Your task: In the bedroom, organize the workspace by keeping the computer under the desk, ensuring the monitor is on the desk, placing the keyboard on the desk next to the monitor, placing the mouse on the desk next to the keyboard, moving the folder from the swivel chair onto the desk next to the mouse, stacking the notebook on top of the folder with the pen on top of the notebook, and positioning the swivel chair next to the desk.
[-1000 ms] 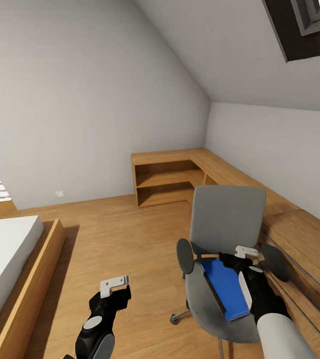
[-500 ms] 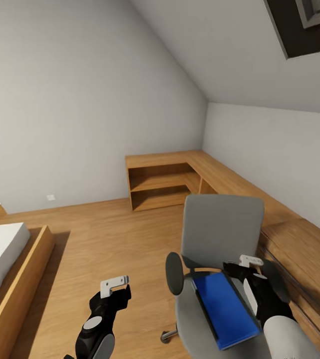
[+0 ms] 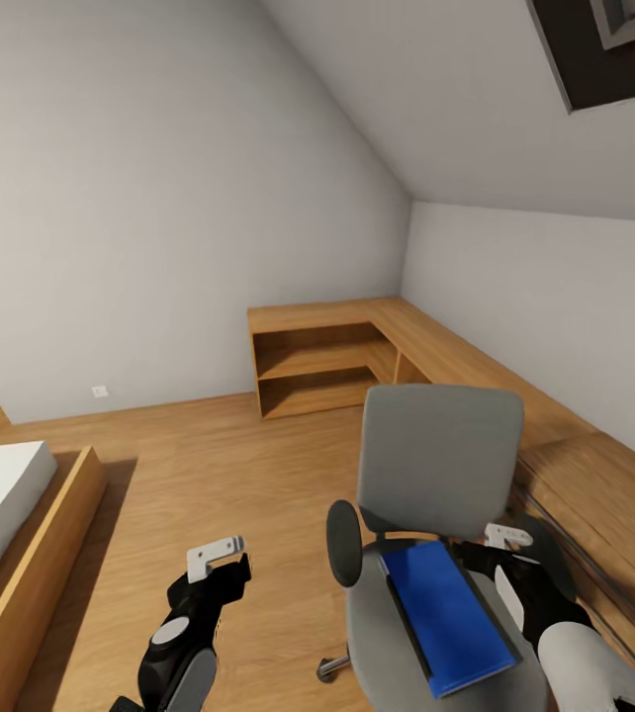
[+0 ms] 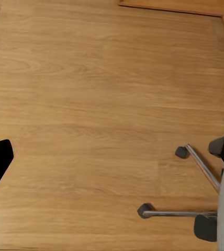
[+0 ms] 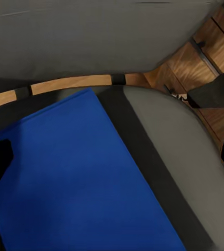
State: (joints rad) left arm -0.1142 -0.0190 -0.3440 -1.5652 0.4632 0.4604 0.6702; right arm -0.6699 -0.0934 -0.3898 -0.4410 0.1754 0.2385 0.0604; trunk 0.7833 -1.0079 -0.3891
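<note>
The right arm reaches forward and down from the lower corner of the head view, its white forearm running into a black wrist, and the right gripper (image 3: 508, 539) hangs over the seat of the swivel chair (image 3: 443, 465), close in front of the grey backrest. Its fingers are wide apart — both show in the right wrist view. Just beside that gripper, toward the robot's left, the blue folder (image 3: 448, 613) lies flat on the grey seat, with a black strip along its edge on the side away from the gripper. In the right wrist view the folder (image 5: 75, 183) lies directly under the camera, and beyond it rise the chair's backrest and an armrest pad (image 5: 216, 90), with the wooden floor seen through the gap. The left arm is bent low, its black wrist angled up and forward, and the left gripper (image 3: 215, 554) hovers over bare wooden floor (image 3: 209, 465), well apart from the chair and to its left; its fingers are wide apart too. The left wrist view looks down on the floor and the chair's wheeled base (image 4: 193, 193). Far ahead of both grippers a wooden corner shelf unit (image 3: 322, 361) stands against the wall, and a bed (image 3: 1, 524) lies off to the left.
</note>
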